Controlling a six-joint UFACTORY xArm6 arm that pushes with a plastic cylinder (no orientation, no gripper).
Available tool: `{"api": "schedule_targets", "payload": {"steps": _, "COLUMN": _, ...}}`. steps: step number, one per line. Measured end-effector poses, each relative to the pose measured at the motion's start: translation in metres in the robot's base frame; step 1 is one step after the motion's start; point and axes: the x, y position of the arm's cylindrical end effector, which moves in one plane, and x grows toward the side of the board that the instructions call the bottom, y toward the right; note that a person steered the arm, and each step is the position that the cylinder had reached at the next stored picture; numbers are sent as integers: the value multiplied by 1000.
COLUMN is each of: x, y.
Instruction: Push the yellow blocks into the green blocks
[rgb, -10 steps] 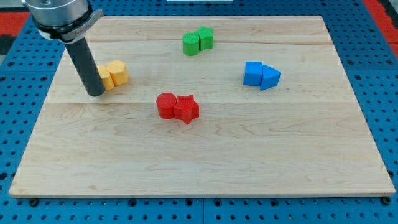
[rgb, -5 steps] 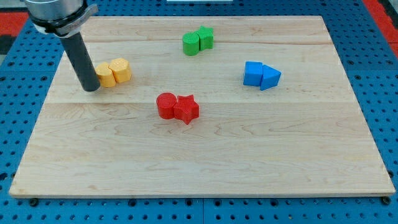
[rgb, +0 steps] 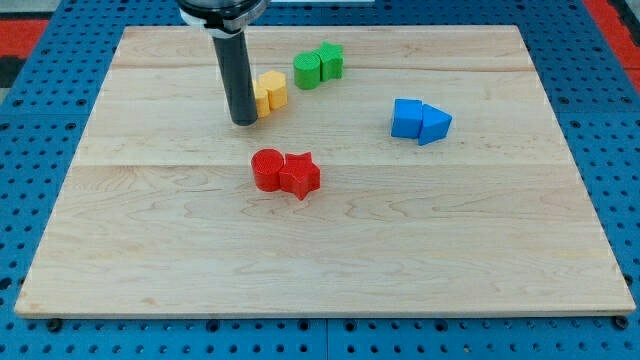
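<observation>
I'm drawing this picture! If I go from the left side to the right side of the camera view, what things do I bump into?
My tip → yellow blocks → green blocks → blue blocks.

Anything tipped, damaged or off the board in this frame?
Nothing stands out. The yellow blocks, green blocks, blue blocks and red blocks sit paired on the wooden board; my tip is beside the yellow pair.

Bright, even overhead light, sharp focus throughout, with only soft, short shadows and no glare.
</observation>
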Motion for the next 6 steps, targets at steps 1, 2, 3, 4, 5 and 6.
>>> {"api": "schedule_targets", "payload": {"steps": 1, "x": -16, "y": -8}}
{"api": "schedule_targets", "payload": {"steps": 2, "x": -22, "y": 12}}
{"api": "schedule_targets", "payload": {"steps": 3, "x": -33, "y": 12}}
{"api": "schedule_targets", "payload": {"steps": 4, "x": -41, "y": -13}}
{"api": "schedule_targets", "payload": {"steps": 5, "x": -41, "y": -27}}
{"api": "schedule_targets", "payload": {"steps": 6, "x": -57, "y": -30}}
